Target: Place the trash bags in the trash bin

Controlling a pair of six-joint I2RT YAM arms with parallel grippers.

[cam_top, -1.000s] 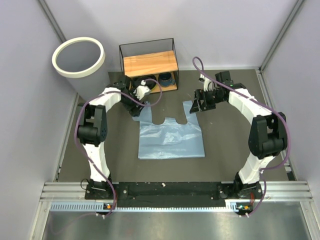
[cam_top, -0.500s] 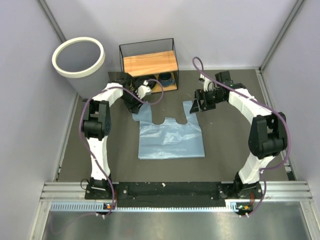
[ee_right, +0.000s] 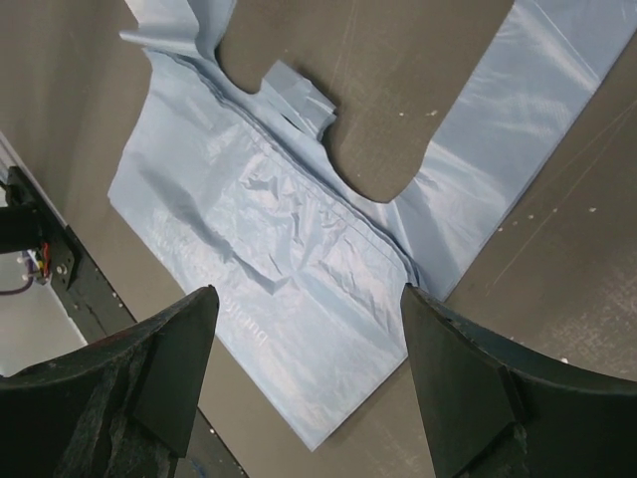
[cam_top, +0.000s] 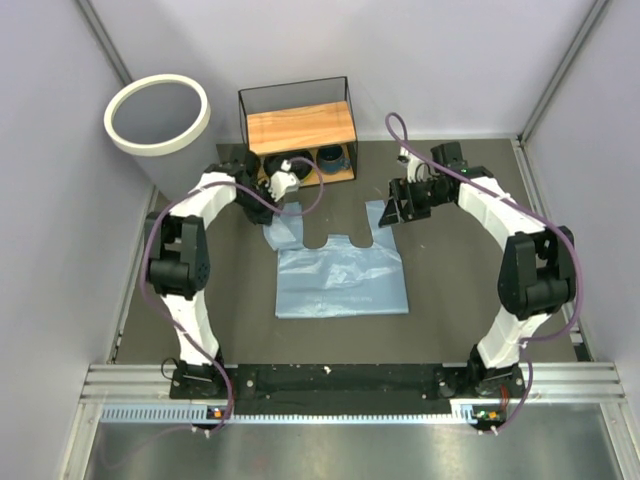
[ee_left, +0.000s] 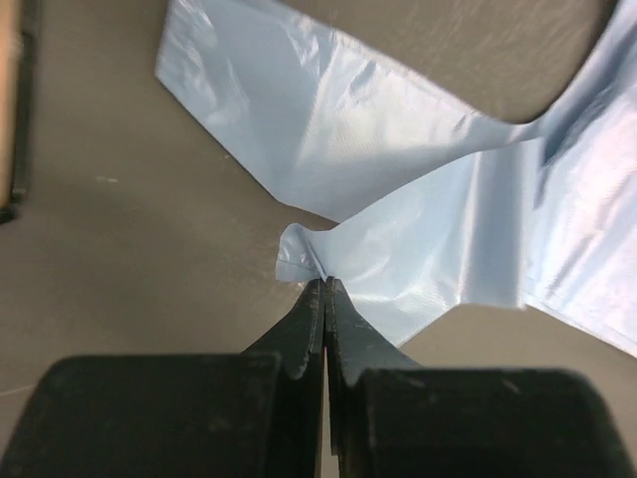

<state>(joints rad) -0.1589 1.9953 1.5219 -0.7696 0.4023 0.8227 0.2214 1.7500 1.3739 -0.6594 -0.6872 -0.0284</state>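
While left fingers [ee_left: 299, 339] pinch the bag's [cam_top: 342, 275] far-left edge, right fingers [ee_right: 458, 368] hang spread above its far-right edge; worktop [cam_top: 450, 290] shows all round.

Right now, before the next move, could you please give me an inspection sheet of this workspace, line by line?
Surface: dark grey table mat, a few pale specks.
Job's things: light-blue trash bag lying flat mid-table, handles toward the far side; trash bin upright at the far left, nothing seen inside.
Clutter: wire-framed wooden shelf at the far edge, dark bowl beneath it.
Grippers: left gripper shut on the bag's left handle; right gripper open above the right handle.
Cables: purple cable looped along each arm.
Surroundings: pale walls on three sides; metal rail at the near edge.
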